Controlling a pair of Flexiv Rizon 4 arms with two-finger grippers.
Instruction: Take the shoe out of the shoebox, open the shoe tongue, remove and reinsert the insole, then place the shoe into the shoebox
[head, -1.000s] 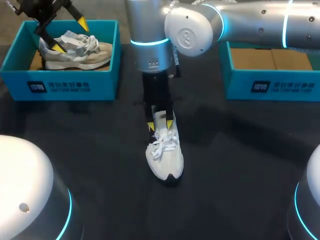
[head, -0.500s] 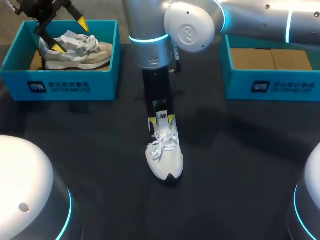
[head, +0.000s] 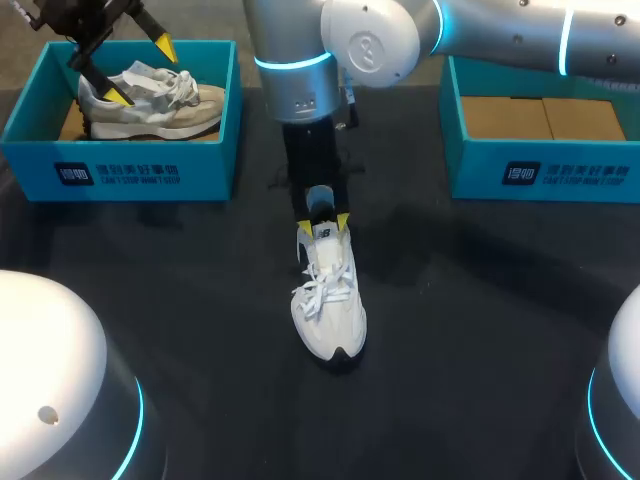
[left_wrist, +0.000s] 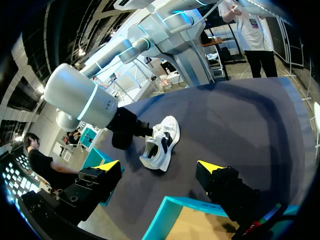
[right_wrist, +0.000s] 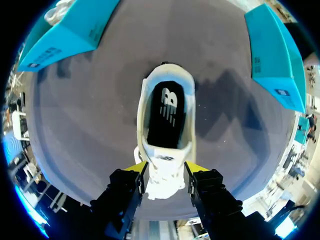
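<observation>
Two teal shoeboxes stand at the far side of the dark table (head: 480, 330). The left shoebox (head: 120, 172) holds a grey shoe (head: 160, 112), and the right shoebox (head: 545, 172) shows its cardboard floor. Between them and nearer to me, the white shoe (head: 330, 320) lies on the table, outside both boxes. My right gripper (head: 322, 222) is closed on its tongue (right_wrist: 162, 181), with one yellow tip at each side. The black insole (right_wrist: 167, 112) sits inside the shoe. My left gripper (head: 141, 71) hangs over the left shoebox with its fingers wide apart, holding nothing.
</observation>
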